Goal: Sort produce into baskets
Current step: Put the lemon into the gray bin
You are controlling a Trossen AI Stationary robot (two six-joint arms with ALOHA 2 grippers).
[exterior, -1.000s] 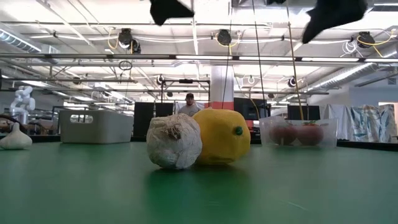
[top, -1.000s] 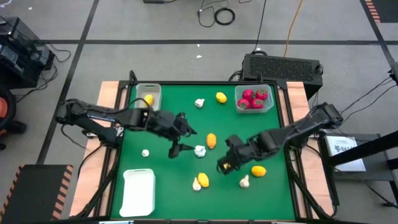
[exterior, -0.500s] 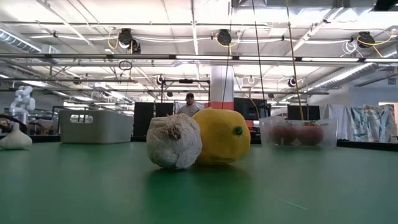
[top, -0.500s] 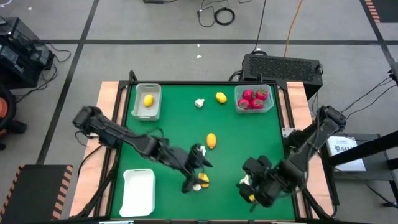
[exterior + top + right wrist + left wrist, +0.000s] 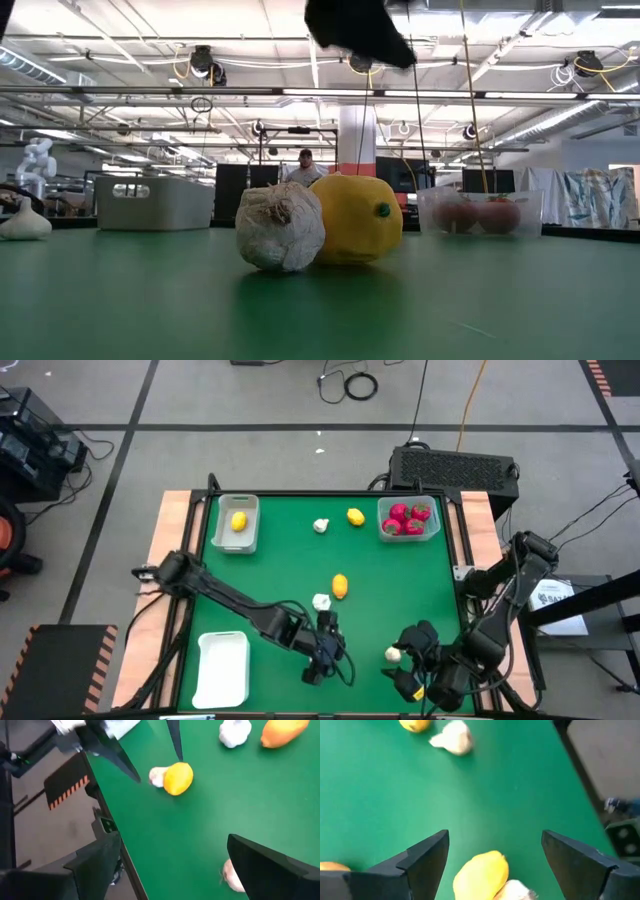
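A yellow fruit [image 5: 480,875] and a garlic bulb [image 5: 516,891] lie side by side on the green table near its front edge. They also show in the low view [image 5: 355,218], [image 5: 280,228]. My left gripper [image 5: 492,837] is open and hangs above them [image 5: 355,30], one finger on either side of the yellow fruit, touching nothing. My right gripper [image 5: 174,840] is open and empty at the near right [image 5: 408,678], beside another garlic bulb [image 5: 393,654]. The grey bin [image 5: 238,536] holds one yellow fruit. The clear bin [image 5: 432,520] holds red fruits. The white tray [image 5: 222,668] lies at the near left.
An orange fruit [image 5: 340,586] and a garlic bulb [image 5: 321,602] lie mid-table. A yellow fruit [image 5: 355,516] and a garlic bulb [image 5: 320,526] lie at the back. Another yellow fruit [image 5: 415,724] lies near my right arm. A person [image 5: 305,170] stands far behind the table.
My left gripper has gone from mid-table toward the near edge and somewhat right, ending over the yellow fruit and garlic pair. My right gripper has gone toward the near edge and the right. The produce has stayed where it was.
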